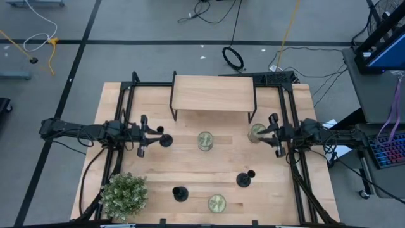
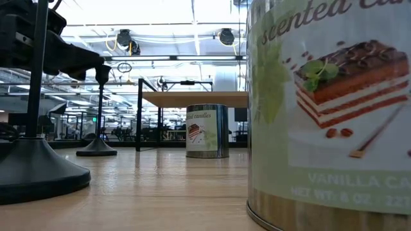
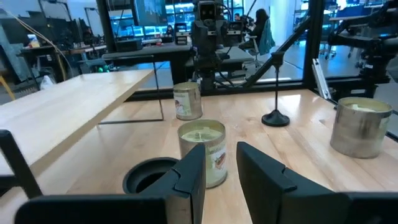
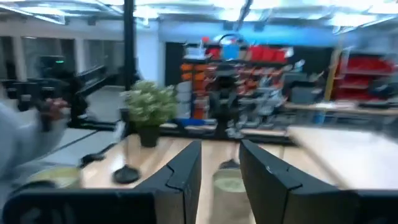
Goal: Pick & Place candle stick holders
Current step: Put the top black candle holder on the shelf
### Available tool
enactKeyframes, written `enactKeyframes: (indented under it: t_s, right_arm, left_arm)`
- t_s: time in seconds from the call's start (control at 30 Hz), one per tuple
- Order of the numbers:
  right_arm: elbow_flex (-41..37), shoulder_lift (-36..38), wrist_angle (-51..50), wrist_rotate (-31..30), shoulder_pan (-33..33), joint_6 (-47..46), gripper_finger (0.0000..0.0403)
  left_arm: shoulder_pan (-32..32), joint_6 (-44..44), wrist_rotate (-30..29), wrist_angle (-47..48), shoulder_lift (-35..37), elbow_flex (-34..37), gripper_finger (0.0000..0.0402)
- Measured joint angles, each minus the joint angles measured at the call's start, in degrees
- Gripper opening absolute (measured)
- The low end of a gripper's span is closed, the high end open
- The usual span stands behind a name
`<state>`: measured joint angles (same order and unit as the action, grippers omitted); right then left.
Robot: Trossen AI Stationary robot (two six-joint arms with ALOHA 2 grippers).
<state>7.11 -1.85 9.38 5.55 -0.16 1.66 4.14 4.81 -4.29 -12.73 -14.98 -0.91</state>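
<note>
L gripper (image 1: 152, 137) sits at the surface's (image 1: 190, 168) left side w/ fingers (image 3: 189, 177) apart, one holder (image 1: 166, 140) just beside its tips. R gripper (image 1: 271, 134) is at the right side, fingers (image 4: 180, 171) apart, next to a candle tin (image 1: 257, 132). 2nd holder (image 1: 180, 193) stands near-left by the plant (image 1: 124, 196); 3rd holder (image 1: 245, 179) near-right. Another tin (image 1: 205, 140) sits mid-surface, a third (image 1: 217, 203) at the near edge. Small shelf (image 1: 213, 94) at the far side
</note>
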Motion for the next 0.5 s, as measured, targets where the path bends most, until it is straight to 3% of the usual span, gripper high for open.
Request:
enactKeyframes:
  t_s: [0.17, 0.27, 0.4, 0.5]
  right_arm:
    - [0.0, -0.4, 1.3, -17.0, 0.0, 9.5, 0.0102]
    - [0.0, -1.4, 1.3, -28.4, 0.0, 9.4, 0.0102]
    - [0.1, -3.4, 0.9, -29.4, -0.2, 6.7, 0.0102]
    - [1.4, -5.3, 0.7, -29.4, -0.2, 5.5, 0.0103]
  left_arm:
    - [0.0, 1.2, -3.7, 0.5, 0.0, 0.0, 0.0097]
    - [0.0, 2.3, -7.6, -1.6, 0.0, 0.0, 0.0097]
    - [-0.1, 2.0, -14.5, -6.8, 0.0, 0.0, 0.0097]
    - [0.0, -0.9, -14.8, -8.2, 0.0, 0.0, 0.0097]
